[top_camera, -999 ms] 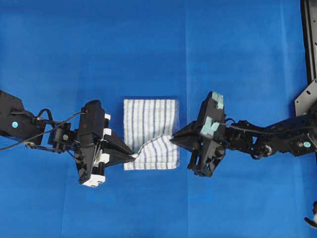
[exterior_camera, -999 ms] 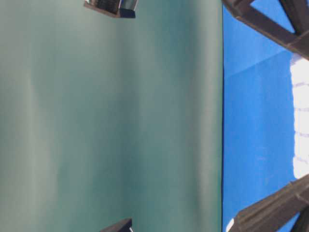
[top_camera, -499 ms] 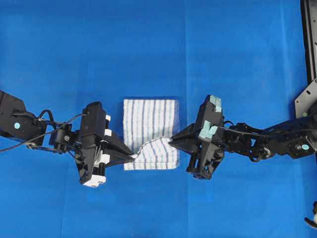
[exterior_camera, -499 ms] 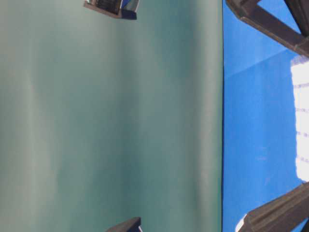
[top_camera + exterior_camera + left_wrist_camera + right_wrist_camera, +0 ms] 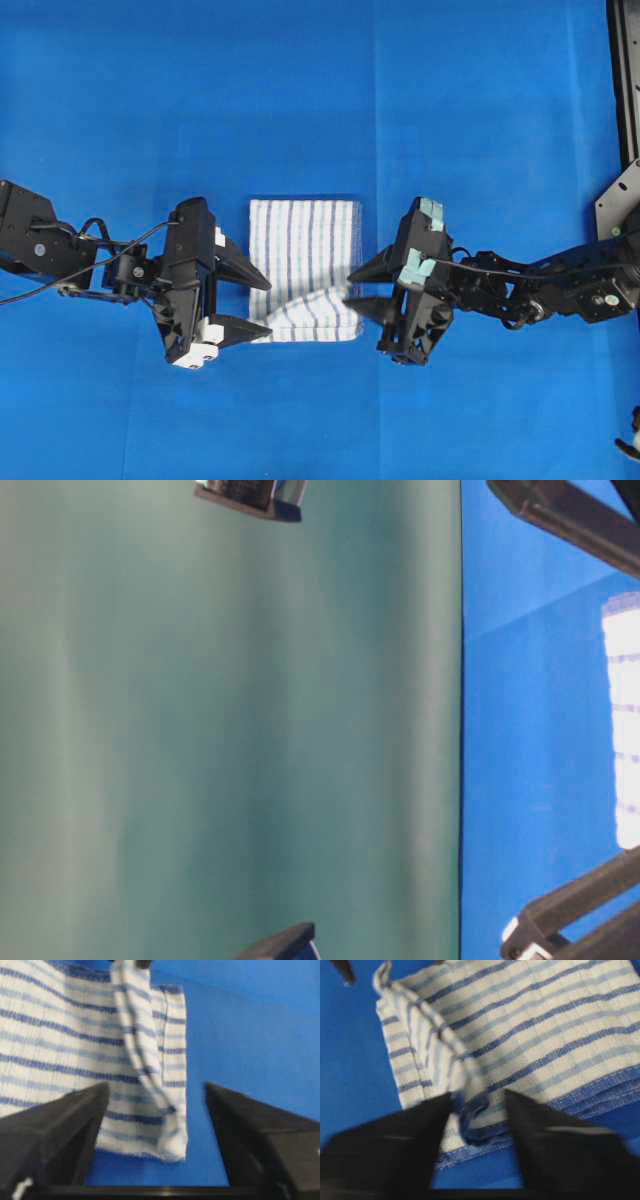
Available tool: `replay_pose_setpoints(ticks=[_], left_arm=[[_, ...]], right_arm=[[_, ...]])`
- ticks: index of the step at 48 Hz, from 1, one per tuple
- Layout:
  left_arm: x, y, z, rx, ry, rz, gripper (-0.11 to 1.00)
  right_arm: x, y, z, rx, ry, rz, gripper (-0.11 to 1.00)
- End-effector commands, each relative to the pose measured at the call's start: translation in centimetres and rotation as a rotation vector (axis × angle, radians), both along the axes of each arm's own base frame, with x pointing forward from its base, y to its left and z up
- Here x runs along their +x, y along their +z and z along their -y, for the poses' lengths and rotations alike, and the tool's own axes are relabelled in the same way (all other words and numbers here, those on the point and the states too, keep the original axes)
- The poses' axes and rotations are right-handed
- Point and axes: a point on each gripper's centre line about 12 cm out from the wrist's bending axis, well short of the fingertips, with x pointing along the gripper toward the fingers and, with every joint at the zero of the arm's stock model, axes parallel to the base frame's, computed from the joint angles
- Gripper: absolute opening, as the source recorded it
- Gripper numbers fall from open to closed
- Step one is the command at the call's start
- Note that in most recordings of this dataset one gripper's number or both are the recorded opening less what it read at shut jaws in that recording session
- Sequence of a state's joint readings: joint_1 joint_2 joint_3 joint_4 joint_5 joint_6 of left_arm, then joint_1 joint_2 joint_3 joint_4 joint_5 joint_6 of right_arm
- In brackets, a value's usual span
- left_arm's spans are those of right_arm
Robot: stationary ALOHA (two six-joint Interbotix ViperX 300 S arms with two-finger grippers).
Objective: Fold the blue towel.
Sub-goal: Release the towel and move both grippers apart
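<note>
Both grippers stand spread with nothing held: our left gripper point(image 5: 255, 306) flanks the blue-striped white towel's point(image 5: 304, 268) lower left corner, our right gripper point(image 5: 365, 290) its lower right edge. The towel lies folded mid-counter point(image 5: 300, 100) between them, its long axis running toward the counter's far edge. A loose ridge (not yet flat) crosses its near end, about equally near to both arms.

No legible text, label, brand or number anywhere (not even on the arms)
</note>
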State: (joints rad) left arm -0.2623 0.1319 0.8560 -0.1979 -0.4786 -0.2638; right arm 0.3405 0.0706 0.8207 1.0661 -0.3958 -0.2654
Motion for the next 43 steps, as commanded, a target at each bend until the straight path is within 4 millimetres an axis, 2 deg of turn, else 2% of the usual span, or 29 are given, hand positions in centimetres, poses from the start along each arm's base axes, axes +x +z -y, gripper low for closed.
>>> replay_pose_setpoints(ticks=[1,5,7,13,26,34,43], left_arm=[[0.0,0.9,-0.2,-0.001,0.002,0.025,0.73],[-0.3,1.6,-0.2,0.004,-0.005,0.036,0.65],[-0.4,2.3,-0.2,0.003,-0.009,0.047,0.61],[-0.9,4.1,-0.2,0.0,-0.021,0.063,0.58],[-2.5,7.5,-0.4,0.031,-0.06,0.1,0.58],[-3.5,9.4,-0.7,0.071,-0.087,0.151,0.58],[-6.0,11.4,-1.4,0.134,-0.117,0.229,0.58]], right_arm=[[0.2,0.9,-0.3,0.002,0.007,0.028,0.67],[0.1,1.2,-0.2,0.0,0.007,0.036,0.87],[0.0,1.4,-0.2,-0.001,0.01,0.042,0.91],[-0.5,2.8,0.0,-0.013,0.021,0.077,0.83],[-2.1,6.4,0.9,-0.081,0.052,0.181,0.84],[-3.5,8.0,1.8,-0.137,0.068,0.228,0.84],[-5.7,9.8,2.7,-0.195,0.097,0.285,0.84]])
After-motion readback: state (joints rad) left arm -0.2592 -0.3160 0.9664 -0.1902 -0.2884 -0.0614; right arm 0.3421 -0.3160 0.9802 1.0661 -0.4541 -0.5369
